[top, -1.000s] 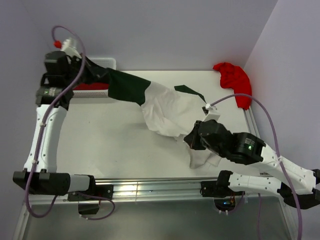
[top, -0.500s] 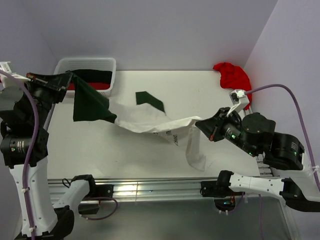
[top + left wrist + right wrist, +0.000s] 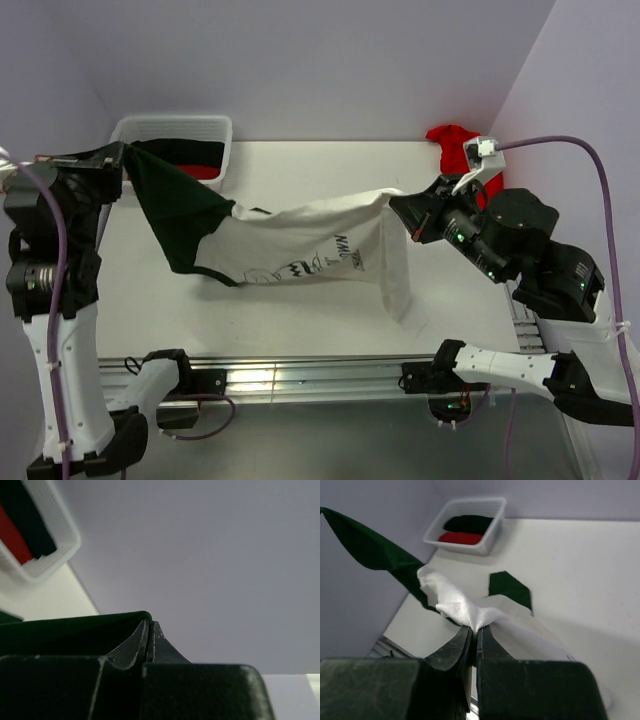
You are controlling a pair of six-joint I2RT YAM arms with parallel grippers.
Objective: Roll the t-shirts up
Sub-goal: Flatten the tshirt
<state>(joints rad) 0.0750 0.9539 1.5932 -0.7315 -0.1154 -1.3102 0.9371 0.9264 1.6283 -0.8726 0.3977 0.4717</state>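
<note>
Soft, light white t-shirt (image 3: 310,235) is sagging above the table's (image 3: 260,315) middle. The left gripper (image 3: 122,153) is pinching its green sleeve (image 3: 175,210), the right gripper (image 3: 400,205) its white edge; edge holds are likely suiting such limp cloth.

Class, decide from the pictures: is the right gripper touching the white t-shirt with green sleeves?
Touching. The right wrist view shows the right gripper shut on a bunched white fold of the t-shirt.
</note>
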